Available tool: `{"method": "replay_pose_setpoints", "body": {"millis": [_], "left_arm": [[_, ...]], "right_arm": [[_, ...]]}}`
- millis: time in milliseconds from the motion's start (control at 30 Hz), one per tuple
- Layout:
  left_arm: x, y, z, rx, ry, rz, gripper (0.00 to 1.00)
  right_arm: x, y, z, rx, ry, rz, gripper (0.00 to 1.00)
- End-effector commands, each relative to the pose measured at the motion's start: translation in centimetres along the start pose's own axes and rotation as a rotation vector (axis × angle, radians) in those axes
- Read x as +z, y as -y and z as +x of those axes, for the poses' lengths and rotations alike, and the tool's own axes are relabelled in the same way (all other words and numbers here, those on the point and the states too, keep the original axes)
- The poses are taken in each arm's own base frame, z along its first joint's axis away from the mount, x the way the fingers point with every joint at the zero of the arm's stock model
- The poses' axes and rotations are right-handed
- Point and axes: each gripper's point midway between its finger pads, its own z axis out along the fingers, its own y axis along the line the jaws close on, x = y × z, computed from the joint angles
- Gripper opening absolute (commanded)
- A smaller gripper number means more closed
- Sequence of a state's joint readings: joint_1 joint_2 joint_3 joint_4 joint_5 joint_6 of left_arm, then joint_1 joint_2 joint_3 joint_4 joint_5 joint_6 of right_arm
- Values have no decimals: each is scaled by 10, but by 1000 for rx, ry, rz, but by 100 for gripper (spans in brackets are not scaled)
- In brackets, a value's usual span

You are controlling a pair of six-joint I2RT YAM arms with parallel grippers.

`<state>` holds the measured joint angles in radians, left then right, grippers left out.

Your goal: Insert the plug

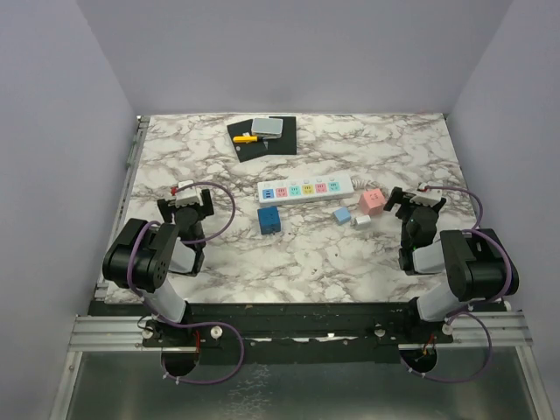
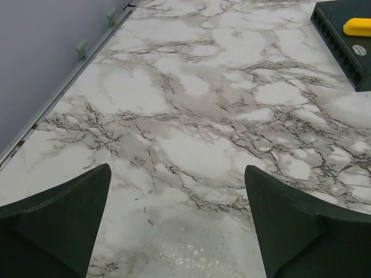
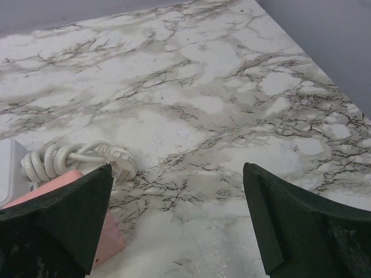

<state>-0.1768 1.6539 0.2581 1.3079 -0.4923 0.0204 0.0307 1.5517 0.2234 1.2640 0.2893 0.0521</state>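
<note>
A white power strip (image 1: 304,188) with coloured sockets lies across the middle of the marble table. In front of it lie a dark blue plug block (image 1: 269,219), a light blue block (image 1: 341,215), a small grey block (image 1: 361,221) and a pink block (image 1: 372,200). The strip's coiled white cord and plug (image 3: 75,159) show left in the right wrist view, next to the pink block (image 3: 110,240). My left gripper (image 1: 191,204) is open and empty at the left. My right gripper (image 1: 413,199) is open and empty, just right of the pink block.
A black mat (image 1: 262,137) at the back holds a grey box (image 1: 268,127) and a yellow tool (image 1: 246,138); its corner and the yellow tool (image 2: 356,26) show in the left wrist view. A metal rail (image 2: 75,72) runs along the table's left edge.
</note>
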Motion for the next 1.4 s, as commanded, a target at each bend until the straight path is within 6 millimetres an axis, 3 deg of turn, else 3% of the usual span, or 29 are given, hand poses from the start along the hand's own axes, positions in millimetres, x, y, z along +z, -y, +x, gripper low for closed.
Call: {"method": "replay_pose_setpoints", "body": {"millis": [0,300,467,600,700,867,1033,1133,1367], "left_arm": [[2,6,2,-13,-10,38,99],[4,12,1,-14,-9,72,99],[13,14,-11,-14,-56,78,99],[29,32,-36,50,-191,138,99],[29,52,-55,72,-284,248,99],[12,83,-73,84,-422,430,99],[-22,130,-83,159,-454,607,99],[-40,163,-82,212,-457,688,99],[-35,216,-57,394,-490,713,99]], "right_arm": [[2,0,-8,5,31,-7,100],[2,1,-8,5,32,-2,100],[-5,3,-27,-16,58,4,100],[6,32,-55,105,-91,263,100],[2,48,-66,389,-155,478,100],[23,16,-89,370,-271,270,99],[27,-11,-67,330,-476,215,100],[31,-43,-54,236,-523,138,100],[52,-66,-19,170,-684,134,100]]}}
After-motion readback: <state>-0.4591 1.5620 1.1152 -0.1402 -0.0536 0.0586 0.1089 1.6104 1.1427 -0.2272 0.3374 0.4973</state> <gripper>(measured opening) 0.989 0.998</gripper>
